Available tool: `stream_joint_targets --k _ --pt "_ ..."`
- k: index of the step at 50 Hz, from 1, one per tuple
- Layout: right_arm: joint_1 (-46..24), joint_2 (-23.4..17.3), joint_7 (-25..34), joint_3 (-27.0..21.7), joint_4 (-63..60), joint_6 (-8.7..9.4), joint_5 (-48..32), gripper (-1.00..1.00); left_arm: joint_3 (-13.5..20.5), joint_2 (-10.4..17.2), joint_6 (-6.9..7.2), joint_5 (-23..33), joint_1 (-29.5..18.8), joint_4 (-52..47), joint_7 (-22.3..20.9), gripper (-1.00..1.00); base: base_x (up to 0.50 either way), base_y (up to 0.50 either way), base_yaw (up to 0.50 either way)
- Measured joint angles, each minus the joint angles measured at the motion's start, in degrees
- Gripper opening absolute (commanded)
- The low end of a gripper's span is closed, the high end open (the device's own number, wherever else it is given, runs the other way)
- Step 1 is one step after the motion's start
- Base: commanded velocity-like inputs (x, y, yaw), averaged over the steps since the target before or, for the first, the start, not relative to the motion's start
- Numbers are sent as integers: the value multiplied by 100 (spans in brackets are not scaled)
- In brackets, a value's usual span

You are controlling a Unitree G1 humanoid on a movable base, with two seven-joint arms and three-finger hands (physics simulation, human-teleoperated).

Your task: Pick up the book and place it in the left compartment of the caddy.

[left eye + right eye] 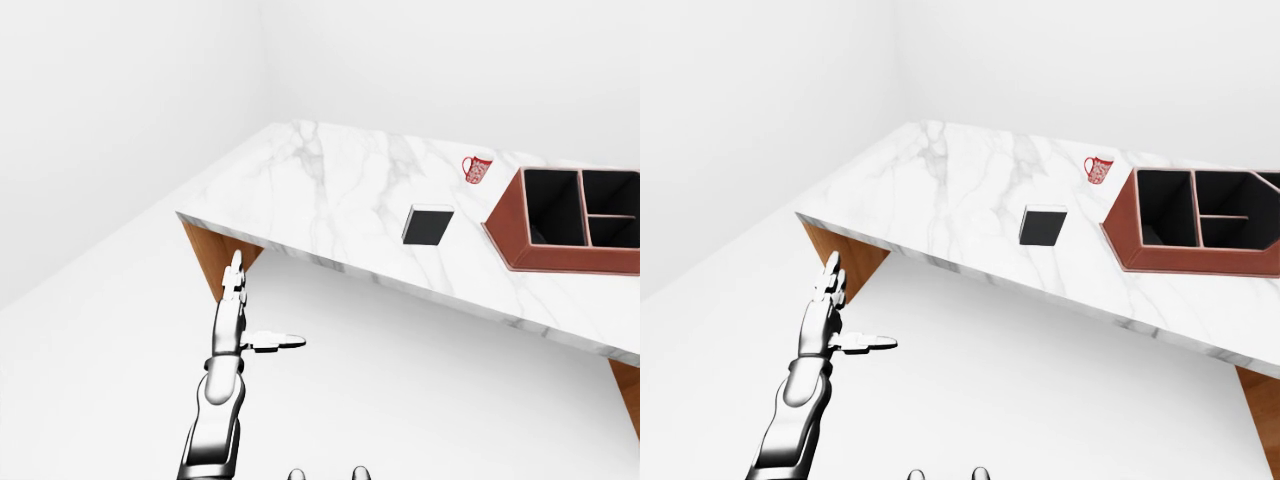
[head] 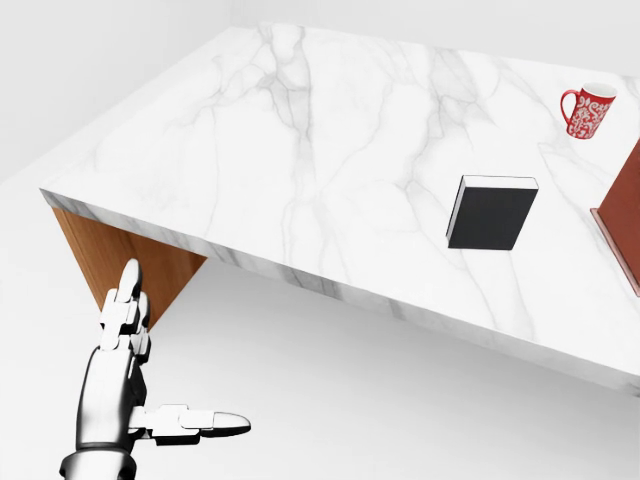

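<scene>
White walls and a pale floor are surrounding the marble worktop (image 2: 300, 150), and the robot is standing well short of it. Nearest, the left robot hand (image 2: 135, 385) is hanging low over the floor, below and short of the worktop's edge, its fingers (image 2: 125, 300) spread wide and straight with the thumb sticking out to the side, gripping nothing. The right robot hand is not showing in any view, so its state cannot be told.

Beyond that hand and well off to its right, the book (image 2: 492, 213) is standing upright on the marble, dark cover facing the robot, near the worktop's closer edge and well apart from everything else. Farther right again, the caddy (image 1: 565, 215) is sitting with its open compartments facing up; its left compartment (image 1: 553, 207) is looking empty. Farthest from the hand, the red mug (image 1: 476, 169) is standing upright beyond the book.

Judging the risks: the hand is sitting lower than the worktop, so raising it late while the base is closing in could knock it against the edge. The book is standing upright, so the fingers may tip it instead of getting around it, possibly toward the edge. A wide carry could also brush the mug, or drop the book into the wrong compartment.
</scene>
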Motion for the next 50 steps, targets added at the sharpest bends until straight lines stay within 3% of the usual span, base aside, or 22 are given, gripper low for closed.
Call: stream_joint_targets --k 14,50 --pt "-17 -12 -63 20 27 0 -55 100 -11 -2 0 22 12 -36 -7 100 1 -1 0" --pt "-39 -26 -88 48 56 0 -144 100 -49 -15 0 40 72 -154 -42 100 11 -24 0"
